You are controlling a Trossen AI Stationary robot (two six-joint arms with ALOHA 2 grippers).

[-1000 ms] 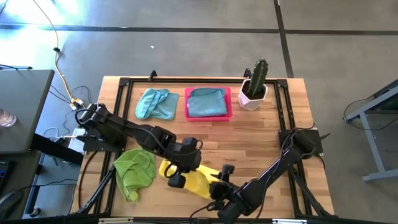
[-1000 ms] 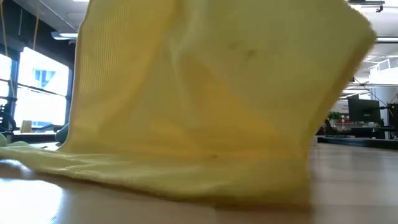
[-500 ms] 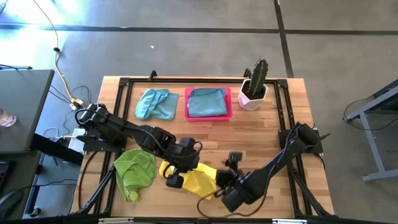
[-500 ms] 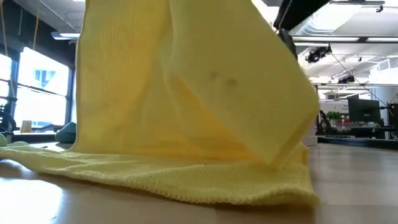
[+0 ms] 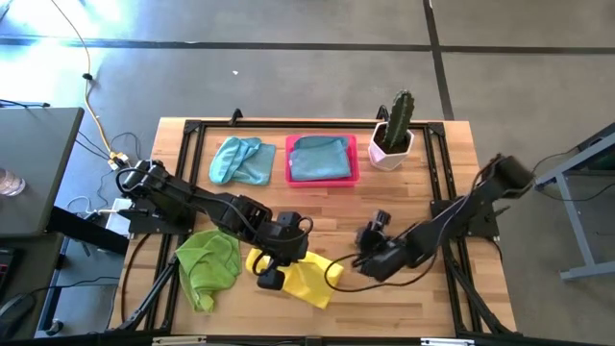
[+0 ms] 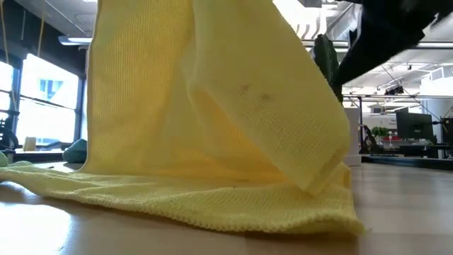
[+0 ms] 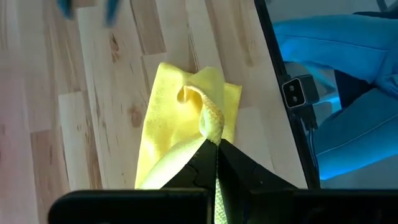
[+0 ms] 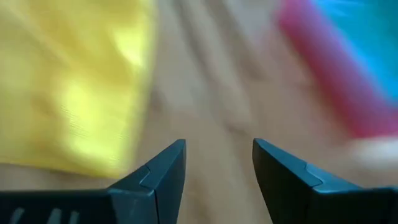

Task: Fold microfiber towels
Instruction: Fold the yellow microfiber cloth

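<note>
Yellow towel point(image 5: 309, 280) | left gripper point(image 5: 272, 279) jaws pinching it | right gripper point(image 5: 368, 234) jaws wide, empty

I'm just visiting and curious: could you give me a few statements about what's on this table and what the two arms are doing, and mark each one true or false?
1. The left gripper is pinching the yellow towel. True.
2. The right gripper holds the yellow towel too. False: it is open and empty.
3. The pink tray is empty. False: a blue towel lies in it.
4. A green towel lies crumpled beside the yellow one. True.
</note>
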